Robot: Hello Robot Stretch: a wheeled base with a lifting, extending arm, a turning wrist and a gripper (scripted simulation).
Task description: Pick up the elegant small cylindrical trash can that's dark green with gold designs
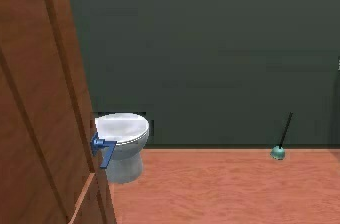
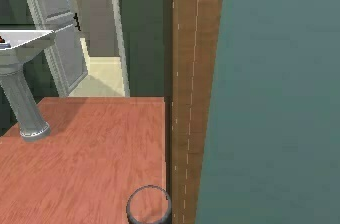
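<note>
A small dark cylindrical container (image 2: 148, 206) with a round rim stands on the reddish floor (image 2: 88, 150) at the arm side view's bottom edge, close against a wooden door's edge (image 2: 188, 100). Its lower part is cut off by the picture's edge, and I make out no gold designs on it.
In the forward view a brown wooden door (image 1: 28, 120) takes up the left, with a white toilet (image 1: 123, 135) behind it and a small blue handle on the door's edge. A brush (image 1: 280, 150) leans on the dark green wall (image 1: 208, 60). A white pedestal sink (image 2: 13, 45) stands at the arm side view's left.
</note>
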